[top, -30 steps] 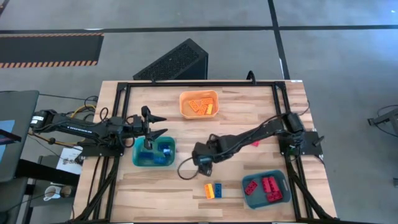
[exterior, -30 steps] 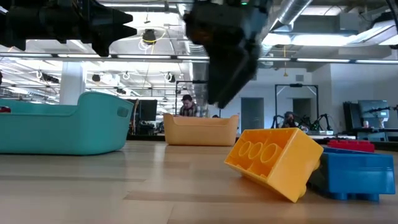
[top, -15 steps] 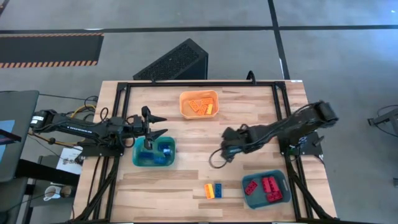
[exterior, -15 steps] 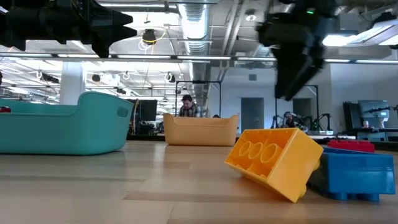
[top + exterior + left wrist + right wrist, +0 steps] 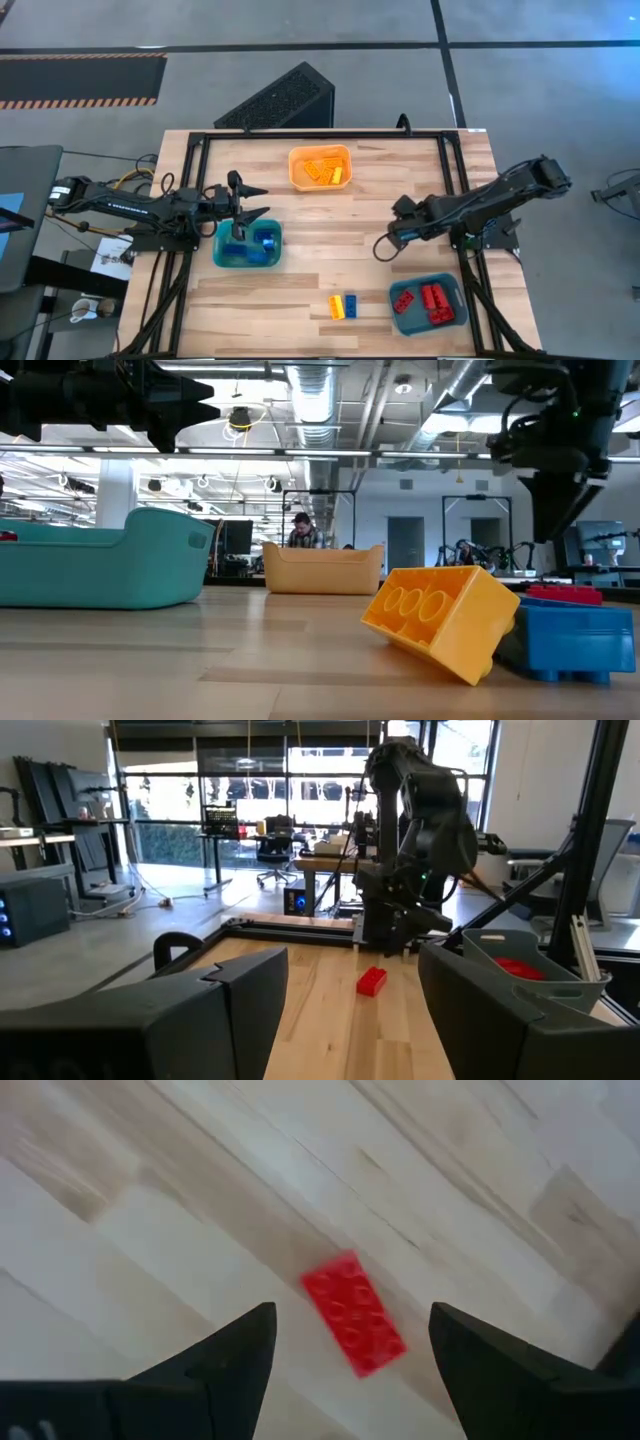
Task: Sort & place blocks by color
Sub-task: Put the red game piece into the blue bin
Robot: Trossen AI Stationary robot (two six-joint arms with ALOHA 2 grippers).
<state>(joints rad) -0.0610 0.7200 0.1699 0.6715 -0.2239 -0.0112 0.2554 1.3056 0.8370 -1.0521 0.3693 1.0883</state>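
Note:
A small red block (image 5: 353, 1327) lies flat on the bare wood at the table's right. My right gripper (image 5: 350, 1305) hangs open above it, pointing steeply down, one finger on either side and clear of it. In the high view this gripper (image 5: 397, 228) covers the block. The left wrist view shows the same red block (image 5: 371, 981) on the table in front of the right arm. A yellow block (image 5: 336, 306) and a blue block (image 5: 350, 305) lie side by side near the front edge. My left gripper (image 5: 250, 205) waits open and level over the left teal bin (image 5: 222, 258).
An orange bin (image 5: 296, 172) with orange-yellow blocks stands at the far middle. The left teal bin holds blue blocks, and a second teal bin (image 5: 396, 312) at the near right holds red ones. A black frame (image 5: 300, 133) runs round the table. In the low view the yellow block (image 5: 440, 618) leans on the blue one (image 5: 565, 640).
My right gripper has swung from the table's middle toward the right edge, staying well above the wood, and has rolled about its own axis. It now hangs over the red block. No block has moved.

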